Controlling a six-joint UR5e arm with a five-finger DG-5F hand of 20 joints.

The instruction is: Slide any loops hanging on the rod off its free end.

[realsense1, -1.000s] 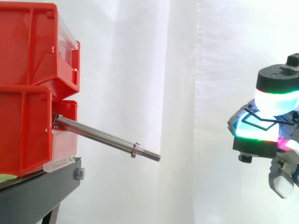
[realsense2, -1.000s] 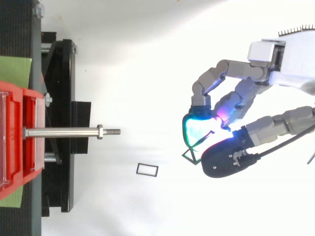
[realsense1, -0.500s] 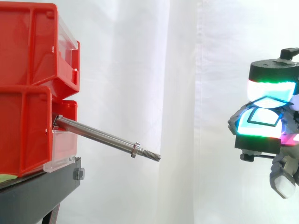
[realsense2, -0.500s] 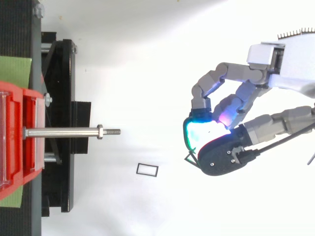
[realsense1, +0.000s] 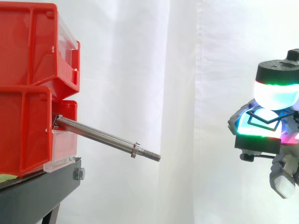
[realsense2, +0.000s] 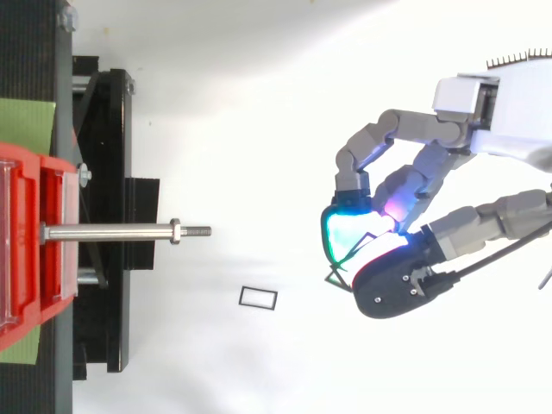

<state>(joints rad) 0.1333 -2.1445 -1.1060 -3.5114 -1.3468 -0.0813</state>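
A steel rod (realsense1: 100, 136) sticks out of the lower red bin (realsense1: 23, 130) and slopes down to the right, ending in a nut and a threaded free end (realsense2: 198, 230). Nothing hangs on it. My hand (realsense1: 276, 74) hovers far to the right of the rod's end, its glowing thumb and fingers curled on a thin black square loop (realsense1: 262, 120). A corner of that loop pokes out below the pads (realsense2: 333, 276). A second black rectangular loop (realsense2: 258, 297) lies flat on the white floor between rod and hand.
Two red bins are stacked on a black stand (realsense1: 37, 186) at the left. A white curtain hangs behind. In the top view the stand's black frame (realsense2: 112, 216) lies under the rod, with white floor to its right.
The thumb has drawn in closer to the fingers over the loop, so less of the loop shows from above. The hand stays at the far right. The rod and the floor loop are unmoved.
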